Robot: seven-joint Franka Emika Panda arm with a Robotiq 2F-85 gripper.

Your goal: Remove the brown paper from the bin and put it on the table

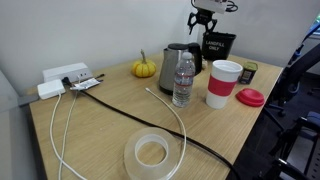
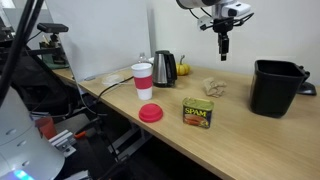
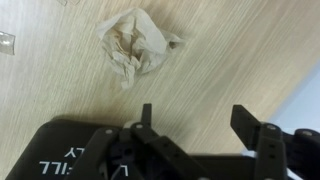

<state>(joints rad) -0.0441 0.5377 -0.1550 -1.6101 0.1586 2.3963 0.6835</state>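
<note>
The brown paper (image 3: 135, 45), a crumpled wad, lies on the light wood table (image 3: 230, 60); an exterior view shows this paper (image 2: 212, 87) between the kettle and the black bin (image 2: 277, 88). My gripper (image 3: 195, 120) hangs above the table with its jaws spread wide and nothing between them. In both exterior views the gripper (image 2: 223, 45) (image 1: 203, 22) is well above the tabletop, clear of the paper. The bin (image 3: 60, 150) with white lettering sits at the lower left of the wrist view. The bin (image 1: 219, 45) stands at the table's far end.
A steel kettle (image 1: 175, 60), a water bottle (image 1: 183, 80), a red-and-white cup (image 1: 223, 83) and a red lid (image 1: 250, 97) stand mid-table. A tin (image 2: 198, 112) sits near the edge. A small pumpkin (image 1: 145, 67), a tape roll (image 1: 151, 153), a power strip (image 1: 65, 78) and cables lie further along.
</note>
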